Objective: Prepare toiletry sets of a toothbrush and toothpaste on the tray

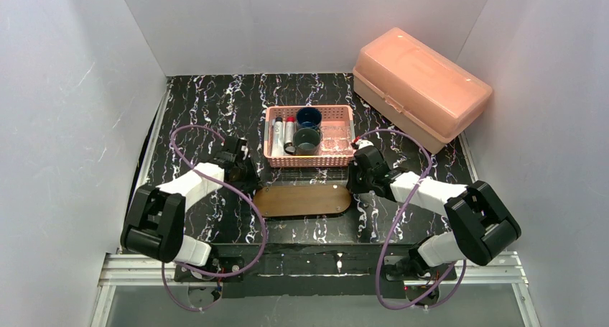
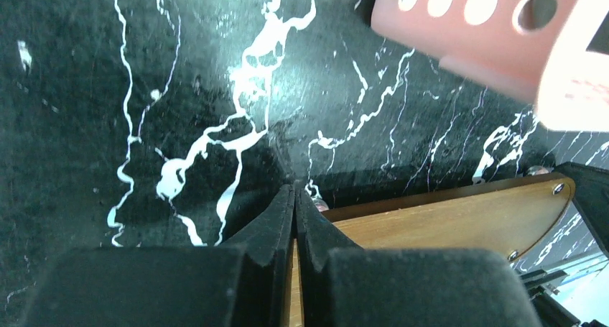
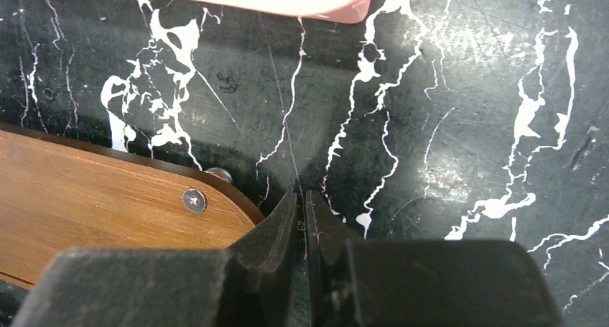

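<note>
1. The left tool (image 2: 294, 192) is clenched: its two black fingers press together and nothing shows between them
2. The tips of this tool stand at the far rim of the tray (image 2: 445, 223), at its left end; the brown wood runs from under the fingers away to the right of the tool. I cannot tell if the tips touch the wood
3. The right tool (image 3: 301, 197) is closed too; only a thin slit stays between its fingers, with nothing in it
4. The rounded right end of the tray lies just to the left of this tool, beside its tips, and a small screw (image 3: 194, 199) shows in the wood there. The tips themselves hang over the black marble table (image 3: 445, 126)
5. From above, the tray lies flat on the table between the two tools
6. Beyond both tools, near the far side of the tray, stands the pink mesh basket (image 1: 309, 159). It holds the grey-green cup (image 1: 307, 141), the dark blue mug (image 1: 309, 116), the clear glass (image 1: 334, 139) and two slim white items (image 1: 278, 136) at its left side
7. The salmon lidded box (image 1: 420, 83) is far beyond the right tool and to its right, well apart
</note>
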Robot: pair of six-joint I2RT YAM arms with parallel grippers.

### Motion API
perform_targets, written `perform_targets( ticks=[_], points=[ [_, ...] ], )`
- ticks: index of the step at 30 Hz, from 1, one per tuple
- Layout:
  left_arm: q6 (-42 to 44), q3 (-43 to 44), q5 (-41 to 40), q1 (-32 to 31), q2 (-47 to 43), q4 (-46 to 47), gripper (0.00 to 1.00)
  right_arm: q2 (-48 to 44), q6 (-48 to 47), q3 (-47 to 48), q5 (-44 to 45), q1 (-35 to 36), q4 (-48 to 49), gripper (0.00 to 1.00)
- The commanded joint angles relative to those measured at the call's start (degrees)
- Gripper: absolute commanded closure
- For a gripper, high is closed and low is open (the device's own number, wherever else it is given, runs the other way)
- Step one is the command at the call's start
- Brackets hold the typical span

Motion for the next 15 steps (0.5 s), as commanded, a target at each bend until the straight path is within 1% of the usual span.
perform_targets(
  ticks=[1, 6, 15],
  points=[
    [-0.48, -2.62, 0.66, -0.51, -4.84, -1.1, 1.0, -1.16, 0.31, -2.27, -2.88, 0.05, 1.24, 0.83],
    [-0.6, -4.39, 1.23, -1.14, -7.15, -1.44, 1.0, -4.66, 0.96, -4.33, -2.9, 0.31, 0.09, 0.83],
    [-0.84, -6.28, 1.26, -2.3, -8.57, -1.29, 1.0, -9.63, 2.17, -6.36, -3.22, 0.96, -2.25, 0.83]
  ],
)
